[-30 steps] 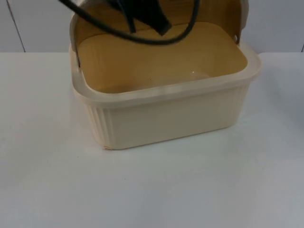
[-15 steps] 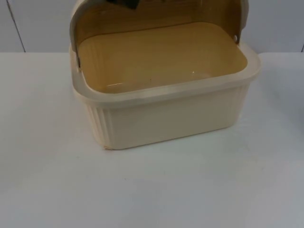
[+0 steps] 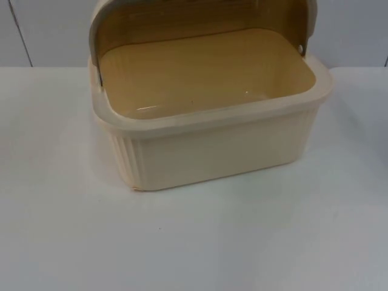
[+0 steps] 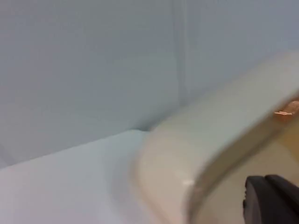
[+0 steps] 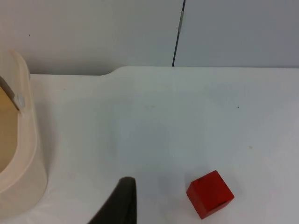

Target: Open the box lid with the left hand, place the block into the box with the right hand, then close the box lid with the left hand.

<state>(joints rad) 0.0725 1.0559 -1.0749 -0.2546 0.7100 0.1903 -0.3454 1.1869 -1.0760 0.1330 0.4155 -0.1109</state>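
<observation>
At centre of the top view: box [image 3: 206,139] standing open, lid [image 3: 200,18] raised behind it, cavity bare; left gripper [image 4: 273,200] beside the lid's rim per left wrist view, fingers' state impossible to tell; right gripper [image 5: 119,205] near red block [image 5: 210,193], block well apart from box, right arm nearer; second finger cut off, opening undetermined.

The box [image 3: 212,151] is pale cream outside, with fine vertical ribbing on its walls, and warm yellow-tan inside. Its raised lid [image 3: 200,15] has a cream rim and a tan inner face. The block [image 5: 210,194] is bright red. The bench [image 3: 194,242] is white, the partition wall [image 5: 93,32] light grey with a dark seam.
</observation>
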